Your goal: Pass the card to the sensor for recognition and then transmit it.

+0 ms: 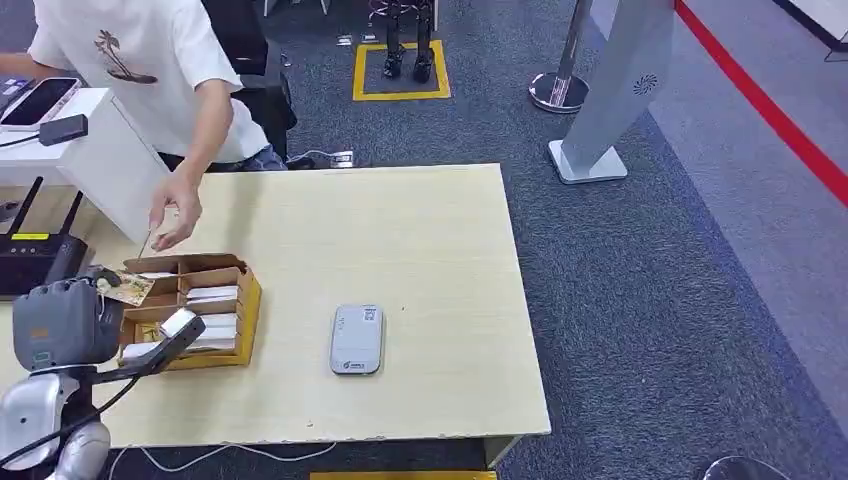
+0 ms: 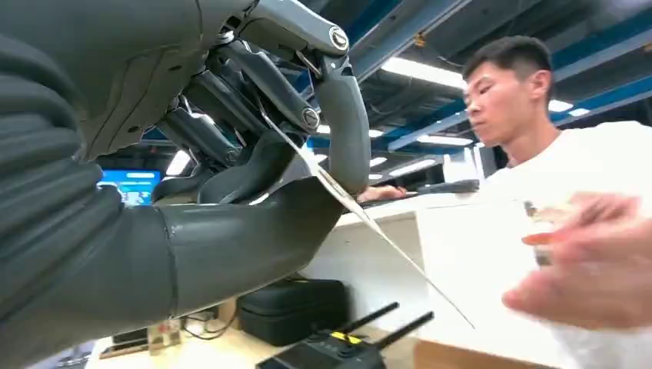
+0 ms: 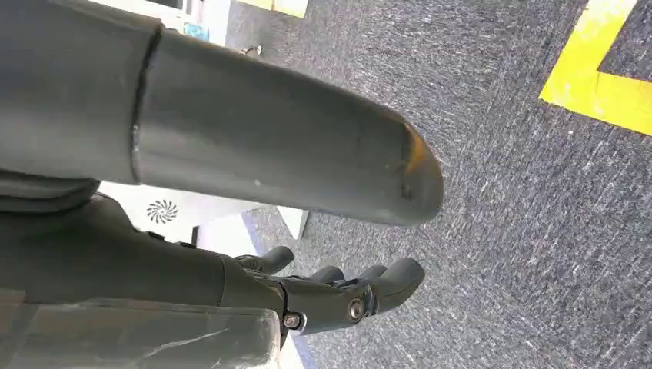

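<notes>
Left hand: the left hand (image 1: 75, 320) is holding a card (image 1: 127, 288) just beside the open box (image 1: 245, 300), at the near left corner of the worktop (image 1: 420, 240). In the left wrist view the thumb and a finger (image 2: 346, 123) are pinching the card (image 2: 361, 211) near one end, and most of its length is sticking out past the fingertips.

Card, location: above the far left part of the box and raised off the worktop, on the far side of the hand, its free end pointing toward the person's hand (image 1: 177, 212).

Card, handling: judged thin, light and fairly stiff; it is showing edge-on as a nearly straight line with no droop. Smooth faces are likely slippery, so a slack pinch could let it swivel or slide out. It is not judged fragile, though hard squeezing could bow it.

Card, hold: the present hold near one end is suitable, since it is leaving the flat face free to present to the sensor.

Sensor: the grey reader (image 1: 357, 339) is lying flat on the worktop well to the right of the left hand, beyond the box.

Box: further cards are standing in its compartments.

Right hand: the right hand (image 3: 338, 292) is hanging over the carpet, fingers loosely curled and apart, holding nothing.
</notes>
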Controlling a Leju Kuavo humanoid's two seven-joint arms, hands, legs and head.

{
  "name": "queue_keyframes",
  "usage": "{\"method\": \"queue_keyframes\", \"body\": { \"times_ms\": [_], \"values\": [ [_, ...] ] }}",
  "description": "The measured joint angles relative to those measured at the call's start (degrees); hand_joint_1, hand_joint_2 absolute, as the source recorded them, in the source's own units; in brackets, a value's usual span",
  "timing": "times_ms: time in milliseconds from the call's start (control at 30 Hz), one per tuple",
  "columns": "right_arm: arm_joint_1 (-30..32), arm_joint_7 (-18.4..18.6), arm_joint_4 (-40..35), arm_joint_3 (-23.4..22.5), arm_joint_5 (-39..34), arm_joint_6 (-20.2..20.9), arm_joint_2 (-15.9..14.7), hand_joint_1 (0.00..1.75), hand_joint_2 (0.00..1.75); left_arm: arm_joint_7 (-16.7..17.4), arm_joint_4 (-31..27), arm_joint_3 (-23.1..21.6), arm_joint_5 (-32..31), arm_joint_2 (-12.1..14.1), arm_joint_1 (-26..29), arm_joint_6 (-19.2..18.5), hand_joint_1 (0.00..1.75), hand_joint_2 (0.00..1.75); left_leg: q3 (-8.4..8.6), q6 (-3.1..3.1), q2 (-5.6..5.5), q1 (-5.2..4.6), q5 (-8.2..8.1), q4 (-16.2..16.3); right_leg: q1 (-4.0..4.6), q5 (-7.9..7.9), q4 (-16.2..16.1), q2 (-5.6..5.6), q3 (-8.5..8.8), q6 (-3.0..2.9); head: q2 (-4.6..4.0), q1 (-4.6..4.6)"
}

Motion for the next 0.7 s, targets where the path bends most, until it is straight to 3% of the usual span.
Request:
{"method": "queue_keyframes", "body": {
  "times_ms": [700],
  "values": [
    [-0.05, -0.24, 0.07, 1.16, 1.16, 0.11, 0.07, 0.0, 0.0, -1.33, 1.96, -12.24, -1.18, -7.5, -0.53, 3.17, 1.75, 1.75, 0.0, 0.0, 0.0, -0.01, 0.0, 0.0, 0.0, 0.01, -0.01, -0.01, 0.0, 0.01, 0.0, 0.0]
  ]
}}
